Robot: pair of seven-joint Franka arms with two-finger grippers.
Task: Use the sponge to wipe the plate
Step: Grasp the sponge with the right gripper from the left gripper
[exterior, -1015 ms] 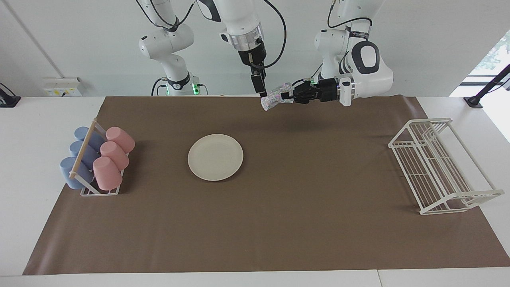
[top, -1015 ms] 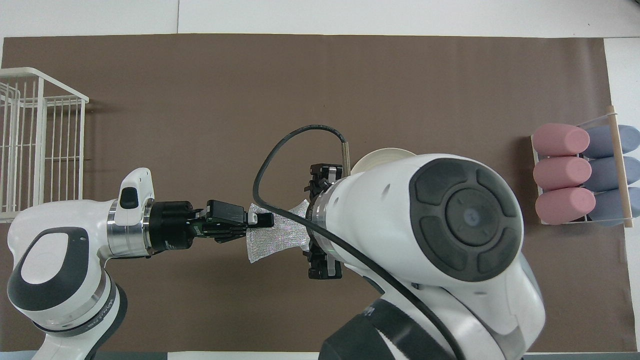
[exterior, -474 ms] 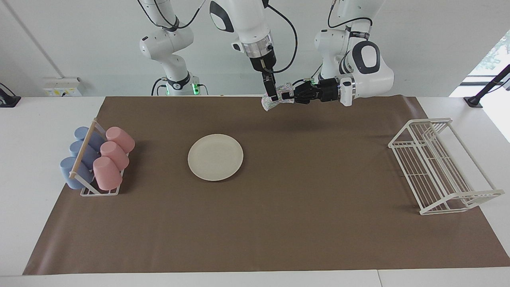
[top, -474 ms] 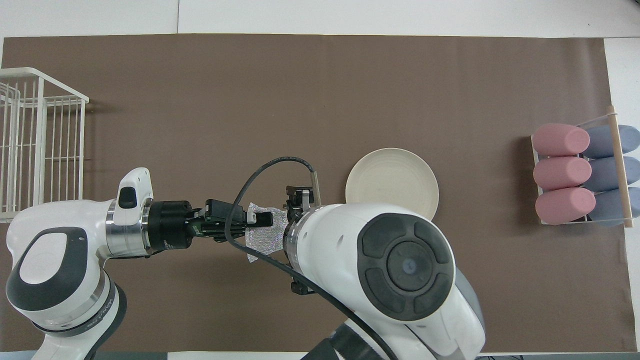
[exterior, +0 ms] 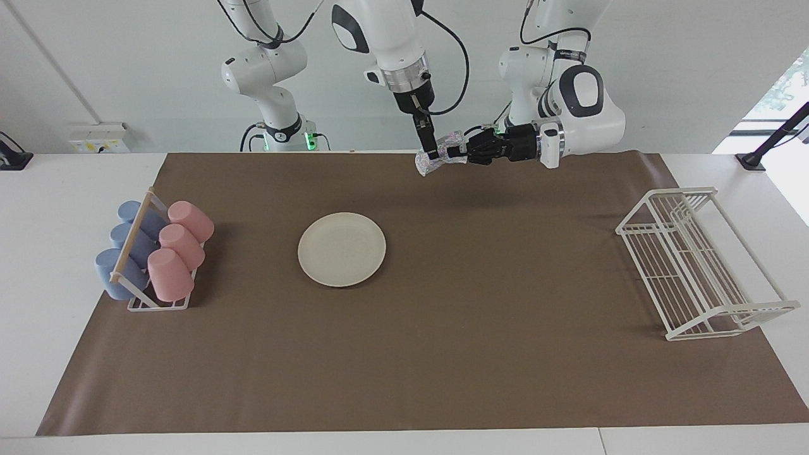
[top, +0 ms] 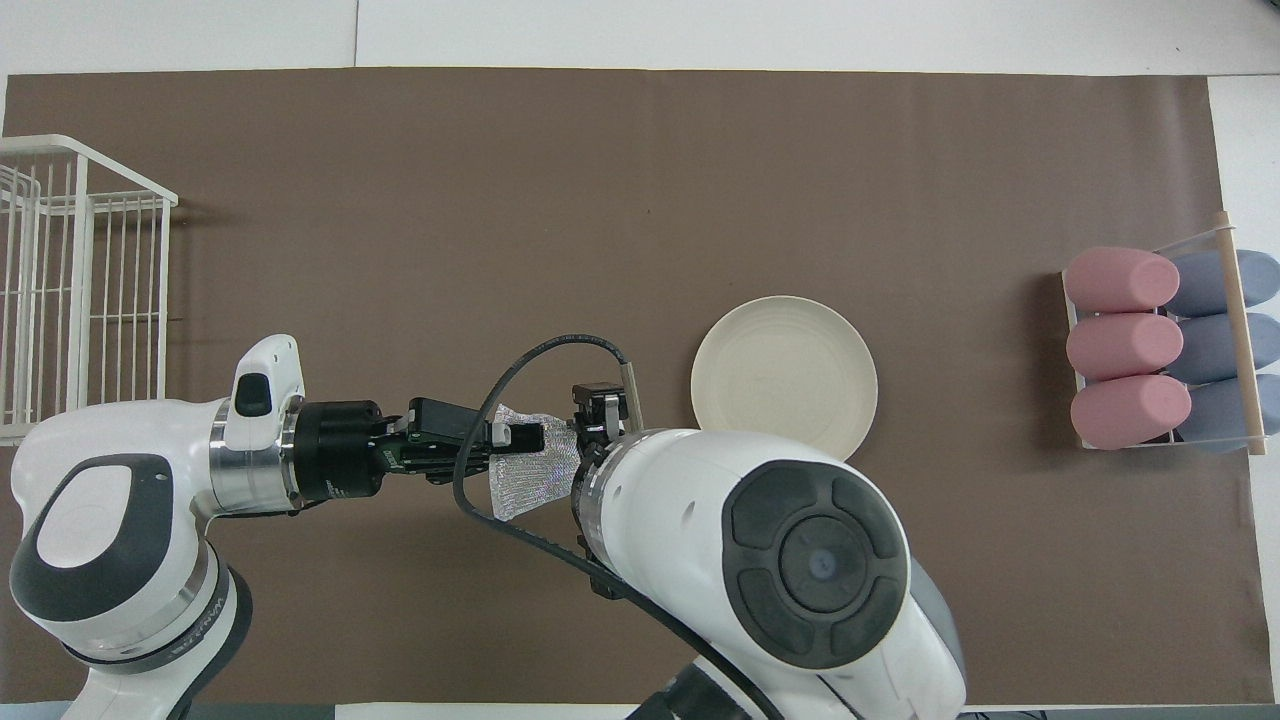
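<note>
Swinging in from over the plate, the right arm is now hanging its right gripper (exterior: 431,153) straight down at the sponge (exterior: 435,160), where a second ago it was still short of it. The left gripper (exterior: 456,151) is reaching in sideways from the left arm's end and is staying clamped on the sponge, holding the silvery wad in the air over the brown mat, close to the robots' edge of the desk. The right gripper's fingers are standing apart, with one finger showing against the wad; whether they are touching it I cannot tell.

By the look of it, a handover is under way: the sponge is being passed from left arm to right. The plate (exterior: 342,249) is lying flat and bare on the mat, toward the right arm's end and well apart from the sponge, so no wiping is happening yet.

The next move is calling for the right gripper to pinch the wad firmly before the left lets go, then carry it over and press it onto the plate.
</note>
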